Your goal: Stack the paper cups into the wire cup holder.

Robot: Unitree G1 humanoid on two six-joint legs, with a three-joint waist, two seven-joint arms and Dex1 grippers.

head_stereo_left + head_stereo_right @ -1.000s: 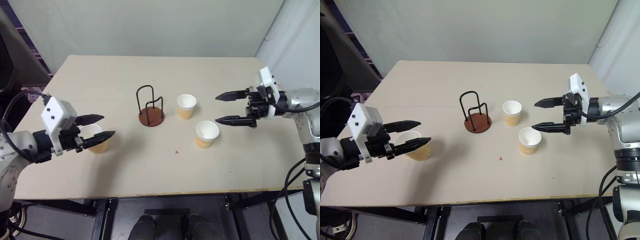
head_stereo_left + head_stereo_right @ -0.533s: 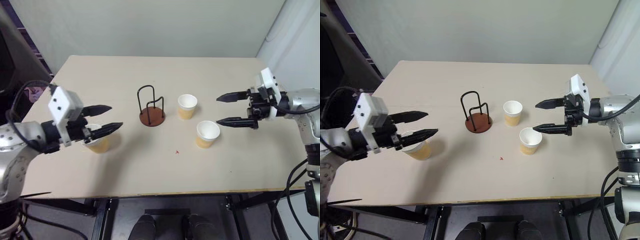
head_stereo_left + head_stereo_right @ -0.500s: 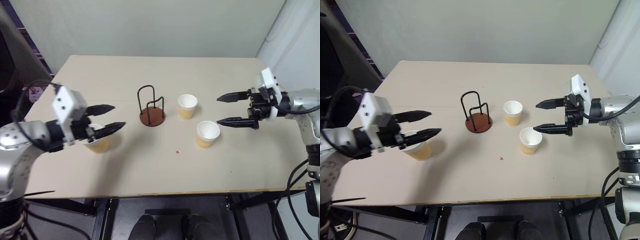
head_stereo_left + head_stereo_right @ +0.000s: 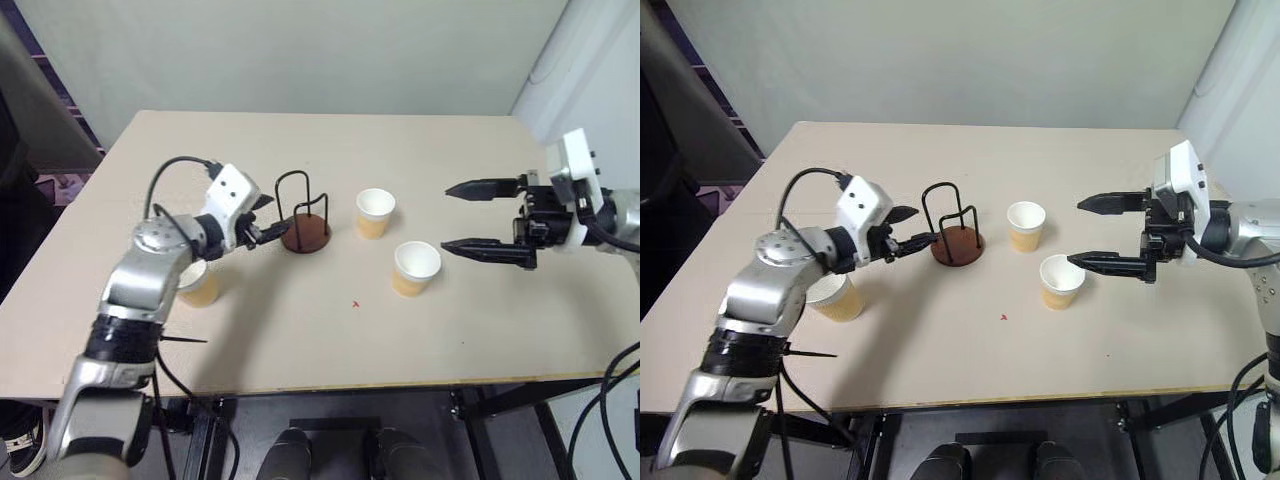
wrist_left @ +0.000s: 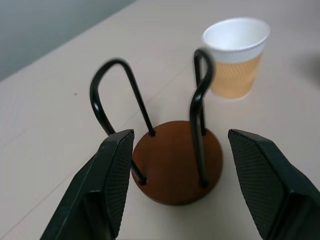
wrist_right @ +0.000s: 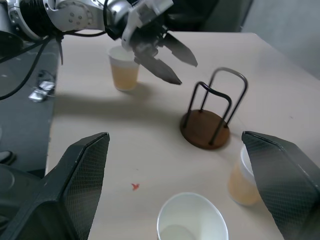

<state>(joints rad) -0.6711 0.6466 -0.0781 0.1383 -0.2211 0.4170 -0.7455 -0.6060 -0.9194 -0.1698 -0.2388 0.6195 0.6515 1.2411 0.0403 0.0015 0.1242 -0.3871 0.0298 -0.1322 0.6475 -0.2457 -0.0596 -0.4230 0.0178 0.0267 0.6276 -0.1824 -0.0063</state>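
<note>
The wire cup holder (image 4: 303,226), black loops on a round brown base, stands upright mid-table. My left gripper (image 4: 268,218) is open and empty just to its left, with its fingers (image 5: 112,180) either side of the base in the left wrist view. One paper cup (image 4: 197,284) stands behind that arm, partly hidden. A second paper cup (image 4: 374,212) stands right of the holder, and a third (image 4: 414,268) nearer the front. My right gripper (image 4: 446,218) hovers open and empty right of these two, its lower finger close beside the third cup's rim.
The beige table (image 4: 300,350) has its front edge near me and a wall behind. A small red mark (image 4: 354,304) lies in front of the holder. Dark objects stand off the table's left side.
My left arm swung forward and right, from around the left cup to the holder, leaving that cup standing. The right gripper drew back slightly to the right, still open.
</note>
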